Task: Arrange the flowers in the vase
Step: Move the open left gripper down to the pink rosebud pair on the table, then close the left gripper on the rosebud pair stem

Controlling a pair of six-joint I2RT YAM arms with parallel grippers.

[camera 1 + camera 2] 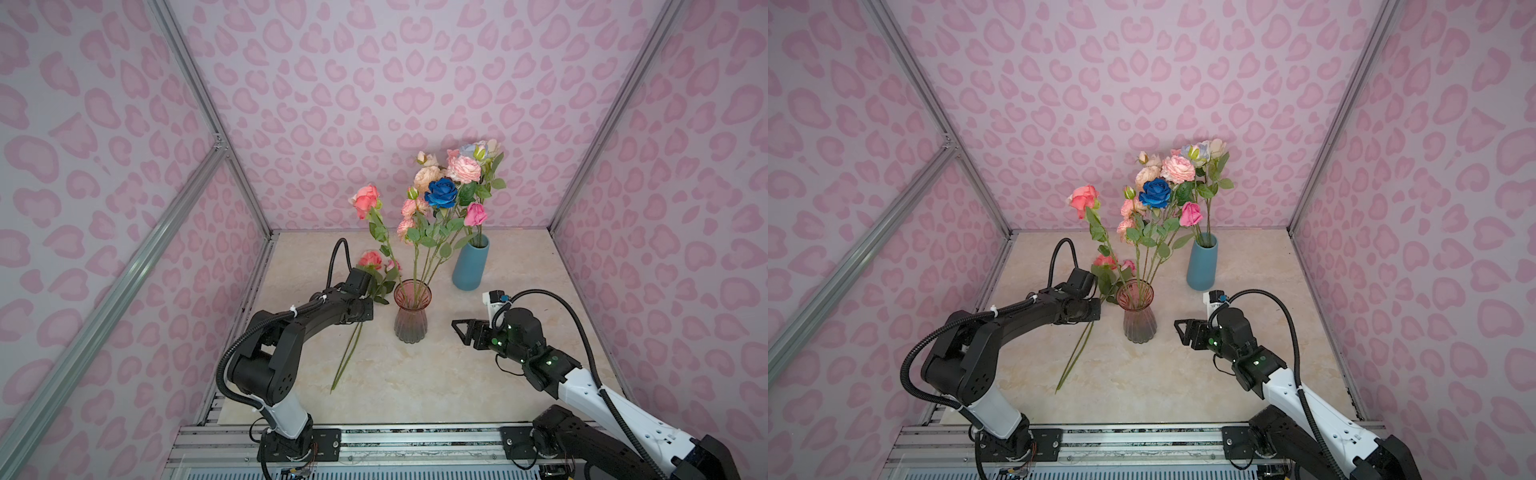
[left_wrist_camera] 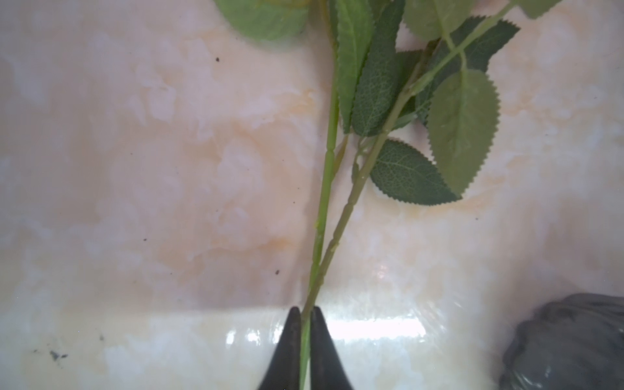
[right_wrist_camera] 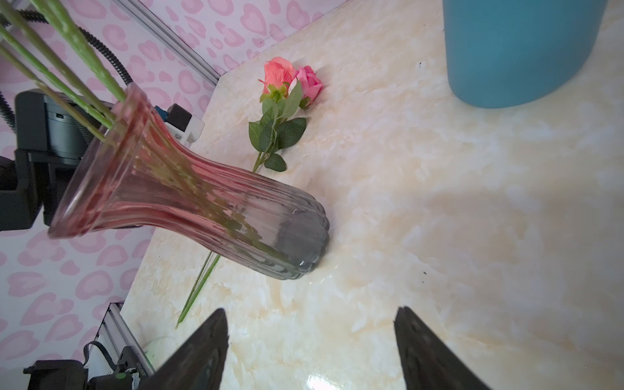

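So the left claw (image 2: pixel 305 319) is just opening over the bare stems (image 2: pixel 324 202) of two flowers (image 3: pixel 280 101) lying on the counter (image 1: pixel 415 374) left of the vase (image 1: pixel 411 316), right claw (image 3: pixel 310 312) open and empty; they look light and wiry, so gripping below the leaves (image 2: pixel 462 128) seems right.
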